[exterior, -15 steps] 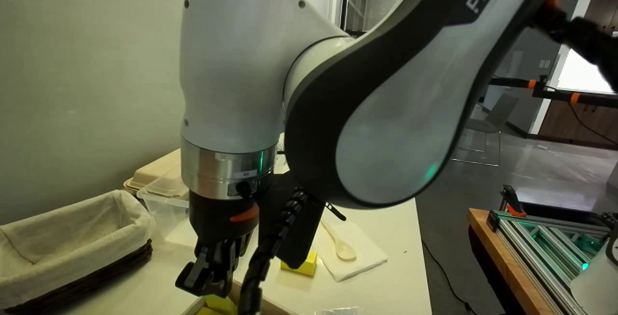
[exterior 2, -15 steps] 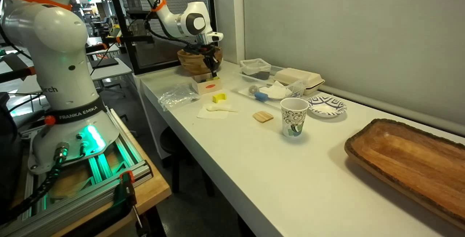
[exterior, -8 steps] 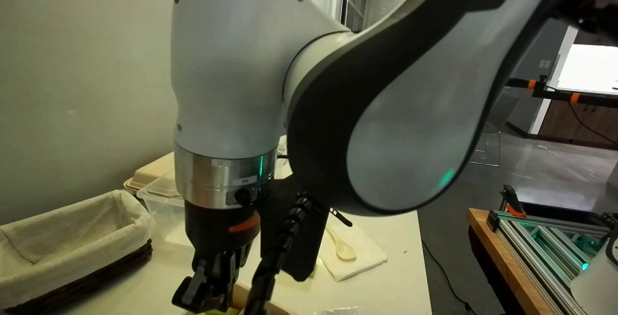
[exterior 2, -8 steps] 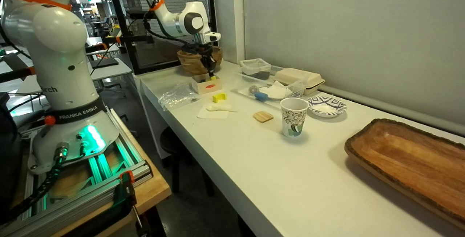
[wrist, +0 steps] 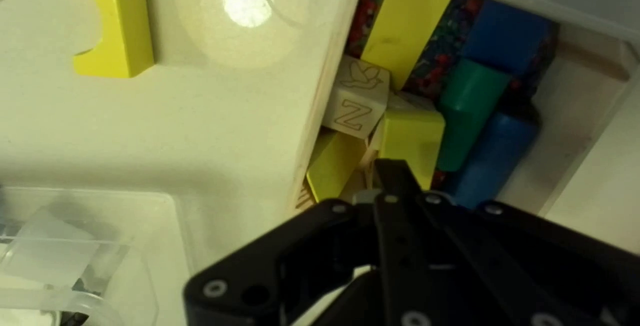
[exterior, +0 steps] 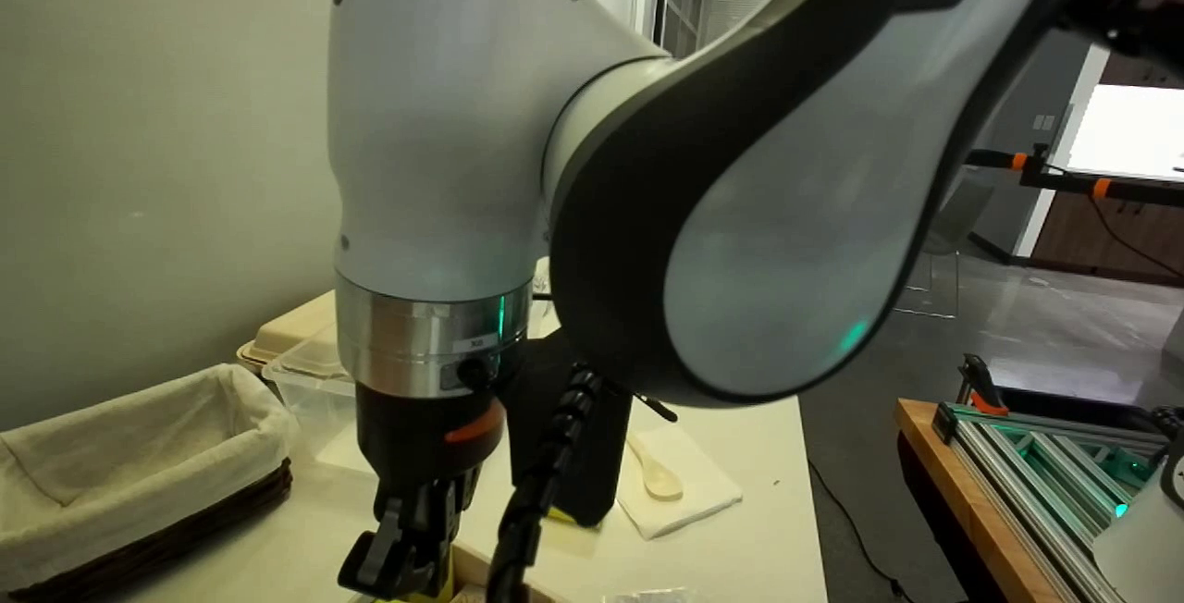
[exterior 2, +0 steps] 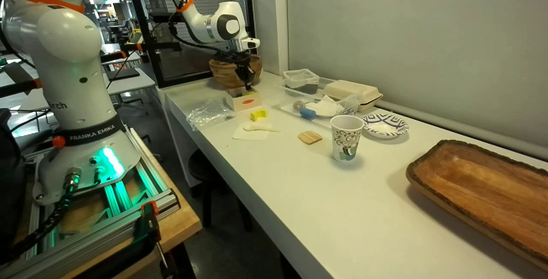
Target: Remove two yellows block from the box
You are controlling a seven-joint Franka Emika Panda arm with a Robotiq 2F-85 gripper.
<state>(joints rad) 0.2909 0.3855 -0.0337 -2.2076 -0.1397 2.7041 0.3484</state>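
The tan box (exterior 2: 245, 102) stands at the far end of the table; its rim (wrist: 320, 101) shows in the wrist view. Inside lie three yellow blocks: one at the back (wrist: 407, 26), one in the middle (wrist: 412, 141), one tilted by the wall (wrist: 337, 163). A letter cube (wrist: 357, 98) and green and blue blocks share the box. My gripper (wrist: 392, 168) appears shut, its tips together in front of the middle yellow block; touching cannot be told. It points down at the box in both exterior views (exterior: 402, 575) (exterior 2: 248, 87). A notched yellow block (wrist: 122, 26) lies on the table outside (exterior 2: 258, 115).
A crinkled clear bag (exterior 2: 209, 113) lies beside the box, a wooden bowl (exterior 2: 224, 73) behind it. A napkin (exterior 2: 246, 135) with a spoon (exterior: 661, 481) is close by. A clear tub (exterior 2: 295, 112), cup (exterior 2: 346, 140) and cloth-lined basket (exterior: 139, 492) also stand on the table.
The gripper has shifted slightly sideways, mostly in the first half second. It has since kept about the same height. The notched block on the table has not moved.
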